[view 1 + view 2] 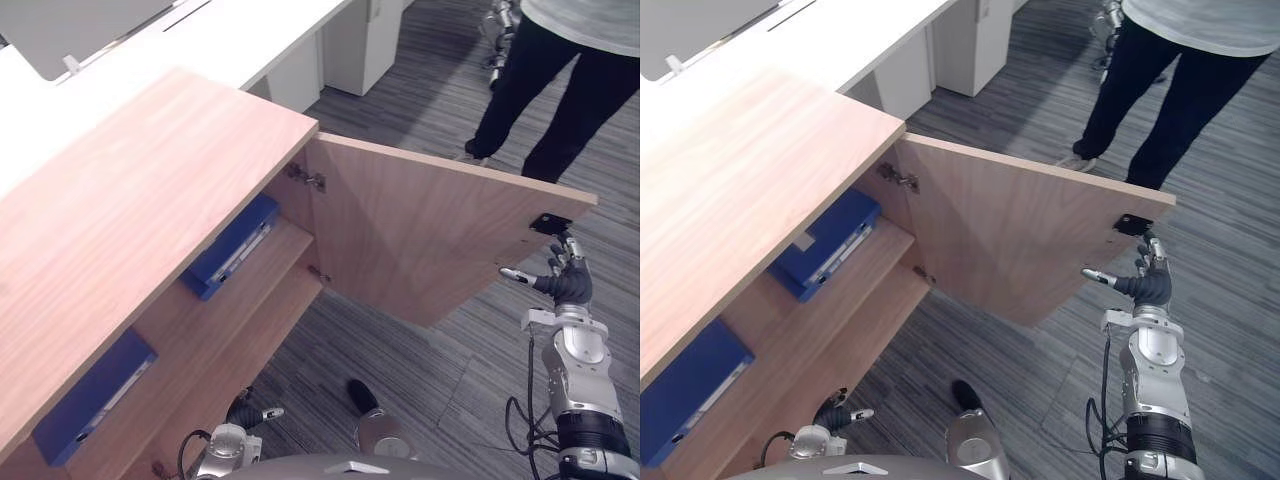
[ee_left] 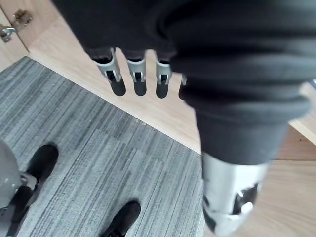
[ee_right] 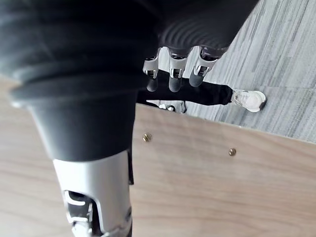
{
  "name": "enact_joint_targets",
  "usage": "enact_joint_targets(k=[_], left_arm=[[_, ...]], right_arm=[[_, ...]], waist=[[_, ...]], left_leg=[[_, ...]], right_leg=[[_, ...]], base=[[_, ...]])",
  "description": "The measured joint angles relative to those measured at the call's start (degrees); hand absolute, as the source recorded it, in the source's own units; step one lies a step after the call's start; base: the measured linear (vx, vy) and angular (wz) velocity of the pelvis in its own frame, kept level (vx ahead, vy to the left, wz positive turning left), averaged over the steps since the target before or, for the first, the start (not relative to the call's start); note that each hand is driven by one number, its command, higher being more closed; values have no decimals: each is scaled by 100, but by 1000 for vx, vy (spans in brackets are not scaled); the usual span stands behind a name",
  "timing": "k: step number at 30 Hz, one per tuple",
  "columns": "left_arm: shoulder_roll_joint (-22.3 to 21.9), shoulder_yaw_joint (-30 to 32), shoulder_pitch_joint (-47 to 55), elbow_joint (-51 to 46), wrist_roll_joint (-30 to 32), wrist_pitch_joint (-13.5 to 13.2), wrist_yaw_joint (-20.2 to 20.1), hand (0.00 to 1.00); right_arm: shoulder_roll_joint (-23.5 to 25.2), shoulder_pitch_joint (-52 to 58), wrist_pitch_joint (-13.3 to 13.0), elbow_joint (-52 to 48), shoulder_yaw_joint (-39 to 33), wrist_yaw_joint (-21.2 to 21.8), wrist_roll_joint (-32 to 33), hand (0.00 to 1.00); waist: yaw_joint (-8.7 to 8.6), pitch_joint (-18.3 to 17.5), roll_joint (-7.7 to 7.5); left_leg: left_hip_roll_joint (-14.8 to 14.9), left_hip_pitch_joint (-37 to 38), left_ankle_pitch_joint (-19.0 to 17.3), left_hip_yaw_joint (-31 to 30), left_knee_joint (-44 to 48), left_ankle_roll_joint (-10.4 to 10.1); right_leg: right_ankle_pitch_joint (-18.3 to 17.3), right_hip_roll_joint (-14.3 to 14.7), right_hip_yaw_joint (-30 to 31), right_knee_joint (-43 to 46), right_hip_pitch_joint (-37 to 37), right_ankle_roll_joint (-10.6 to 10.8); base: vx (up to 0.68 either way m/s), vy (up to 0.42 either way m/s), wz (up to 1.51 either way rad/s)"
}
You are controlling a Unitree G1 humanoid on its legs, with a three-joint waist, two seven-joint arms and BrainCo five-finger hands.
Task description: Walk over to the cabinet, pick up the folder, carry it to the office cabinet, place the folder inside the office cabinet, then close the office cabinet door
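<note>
**Cabinet [image 1: 120, 230] with its door [image 1: 420, 240] swung wide.** 2 blue folders lie inside under the top, the far folder [image 1: 235, 245] and the near folder [image 1: 95, 395]. Neither hand holds one. The right hand [image 1: 568, 280] is empty, fingers straight and spread, at the door's free edge beside the black catch [image 1: 548, 223]; whether it touches cannot be told. The left hand [image 1: 247, 412] hangs low before the shelves, fingers relaxed and empty. A person [image 1: 560, 80] stands beyond the door. Judged stage: the folder appears placed, and only closing the door is left.
</note>
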Motion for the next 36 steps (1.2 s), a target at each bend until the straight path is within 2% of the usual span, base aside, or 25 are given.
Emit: enact_joint_targets(k=[7, 15, 17, 22, 25, 30, 33, 36], left_arm=[[92, -42, 240, 1, 6, 4, 4, 0], [460, -34, 198, -4, 4, 12, 12, 0], [494, -34, 196, -2, 7, 16, 14, 0], [614, -43, 175, 3, 10, 54, 22, 0], [607, -55, 139, 50, 137, 63, 27, 0], [617, -180, 103, 302, 334, 114, 57, 0], [676, -356, 58, 418, 436, 115, 104, 0], [806, -594, -24, 453, 531, 114, 118, 0]], right_arm=[[-58, -29, -1, 78, -30, -189, -3, 0], [413, 106, -3, -551, -1, -215, -207, 0], [685, 286, -2, -784, 2, -218, -237, 0], [1682, 1045, -3, -1726, 386, -217, -664, 0], [2076, 1746, -3, -2334, 795, -211, -892, 0], [2221, 2753, -6, -3081, 1614, -197, -1270, 0], [2055, 3164, -9, -3406, 2090, -191, -1906, 0], [1668, 3299, -98, -3782, 2609, -31, -2738, 0]], waist=[[-2, 10, 8], [-20, 37, -55], [-22, 30, -122], [-10, 8, -460], [-25, -4, -655], [-90, -47, -842], [-82, -49, -940], [-24, -82, -1065]], left_leg=[[-87, -34, 25, -246, 7, 42], [-90, -108, -27, -707, 88, 21], [-44, -99, -65, -716, 160, 13], [-19, -9, -163, -615, 233, 18], [9, -1, -270, -553, 405, 22], [70, 2, -476, -537, 744, 39], [128, -15, -643, -613, 1006, 58], [108, -149, -741, -954, 1188, 98]], right_leg=[[61, -134, -190, -211, 138, 29], [345, -88, -16, -559, 185, 44], [361, -48, 18, -557, 202, 30], [482, 86, 408, -597, 151, 25], [548, 112, 549, -594, 150, 32], [570, 128, 663, -536, 201, 22], [541, 110, 663, -536, 282, -41], [519, 21, 456, -466, 289, -70]], base=[[-66, -37, 17], [-32, -70, -14], [-40, -79, -10], [-66, -77, -38], [-63, -74, -26], [-58, -45, -14], [-81, -26, -2], [-110, -27, 26]])
